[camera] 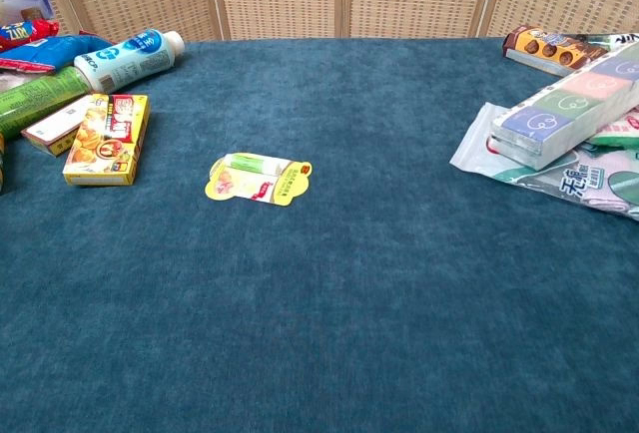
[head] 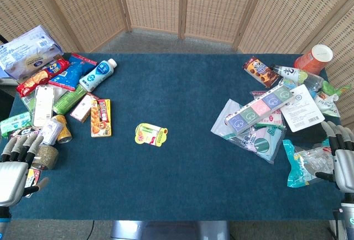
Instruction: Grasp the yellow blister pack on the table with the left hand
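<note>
The yellow blister pack (head: 150, 134) lies flat near the middle of the blue table, with a pale green tube under its bubble; the chest view shows the yellow blister pack (camera: 258, 178) left of centre. My left hand (head: 15, 165) hovers at the table's near left corner, fingers apart and holding nothing, well to the left of the pack. My right hand (head: 342, 160) sits at the near right edge, also open and empty. Neither hand appears in the chest view.
Snack packs, a yellow box (head: 100, 118), a white bottle (head: 97, 74) and cans (head: 62, 130) crowd the left side. Pouches, a pastel-coloured box (head: 260, 109), a teal packet (head: 301, 165) and an orange cup (head: 313, 58) fill the right. A wicker screen (head: 182, 2) stands behind.
</note>
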Controlling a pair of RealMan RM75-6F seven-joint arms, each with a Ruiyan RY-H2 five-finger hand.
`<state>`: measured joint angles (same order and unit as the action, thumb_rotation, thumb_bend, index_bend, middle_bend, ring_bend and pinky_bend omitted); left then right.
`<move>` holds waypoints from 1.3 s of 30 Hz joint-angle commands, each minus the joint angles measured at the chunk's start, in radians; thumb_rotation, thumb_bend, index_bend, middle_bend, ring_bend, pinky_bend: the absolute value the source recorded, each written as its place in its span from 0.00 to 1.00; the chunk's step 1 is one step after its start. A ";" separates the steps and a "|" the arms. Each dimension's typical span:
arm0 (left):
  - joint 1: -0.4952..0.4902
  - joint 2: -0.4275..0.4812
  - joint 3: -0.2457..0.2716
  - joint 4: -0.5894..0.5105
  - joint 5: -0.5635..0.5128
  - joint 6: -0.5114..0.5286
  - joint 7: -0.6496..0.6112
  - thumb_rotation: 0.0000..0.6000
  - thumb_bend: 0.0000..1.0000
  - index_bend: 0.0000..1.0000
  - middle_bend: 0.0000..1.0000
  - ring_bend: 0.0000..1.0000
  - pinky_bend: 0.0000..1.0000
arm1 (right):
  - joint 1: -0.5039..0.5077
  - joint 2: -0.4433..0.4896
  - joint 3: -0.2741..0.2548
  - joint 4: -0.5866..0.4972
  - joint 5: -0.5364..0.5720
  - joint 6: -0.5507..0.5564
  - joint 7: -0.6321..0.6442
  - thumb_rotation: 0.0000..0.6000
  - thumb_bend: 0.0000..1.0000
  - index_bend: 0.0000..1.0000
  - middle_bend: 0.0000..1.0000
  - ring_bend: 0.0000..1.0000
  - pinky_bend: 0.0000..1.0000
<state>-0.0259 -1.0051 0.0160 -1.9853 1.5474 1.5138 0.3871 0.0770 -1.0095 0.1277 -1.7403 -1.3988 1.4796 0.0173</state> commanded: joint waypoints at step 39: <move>-0.693 -0.521 -0.213 0.348 -0.562 -0.595 0.388 1.00 0.00 0.00 0.00 0.00 0.00 | -0.017 0.041 0.023 -0.019 0.012 0.021 0.085 1.00 0.00 0.00 0.00 0.00 0.00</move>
<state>-0.7041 -1.5114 -0.1985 -1.6510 1.0003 0.9259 0.7640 0.0603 -0.9684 0.1506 -1.7598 -1.3872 1.5009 0.1025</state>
